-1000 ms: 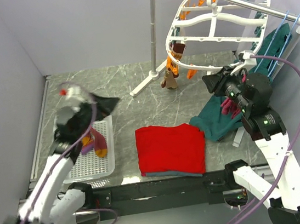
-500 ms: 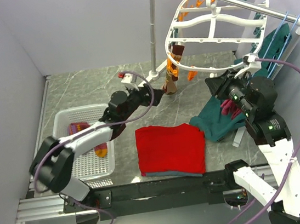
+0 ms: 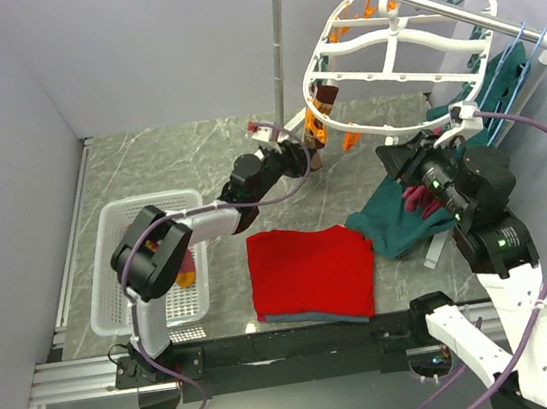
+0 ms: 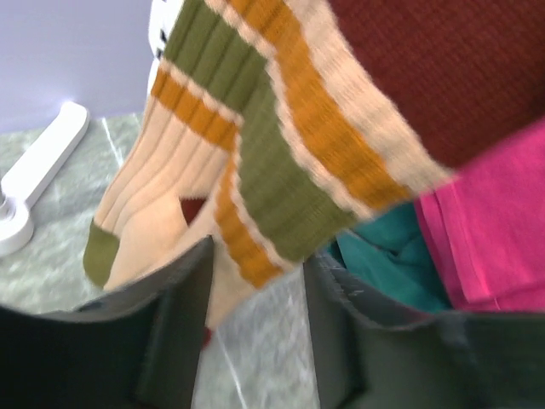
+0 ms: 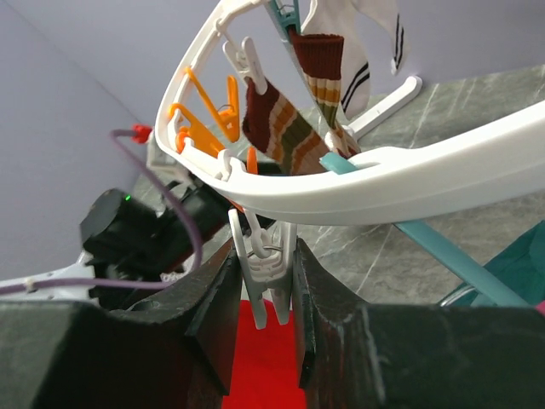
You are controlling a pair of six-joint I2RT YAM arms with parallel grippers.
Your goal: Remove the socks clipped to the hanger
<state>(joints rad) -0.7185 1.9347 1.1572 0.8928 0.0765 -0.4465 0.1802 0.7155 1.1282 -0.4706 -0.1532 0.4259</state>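
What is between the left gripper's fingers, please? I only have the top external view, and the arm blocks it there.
Observer: In the left wrist view, a tan sock with olive and orange stripes hangs down between the two fingers of the left gripper. I cannot tell whether they pinch it.
Operator: Thank you. And what is the right gripper doing at the hanger?
Observer: The right wrist view shows the right gripper closed on a white clip peg that dangles under the hanger frame.
Operator: Is a sock in that peg?
Observer: No, that peg holds nothing.
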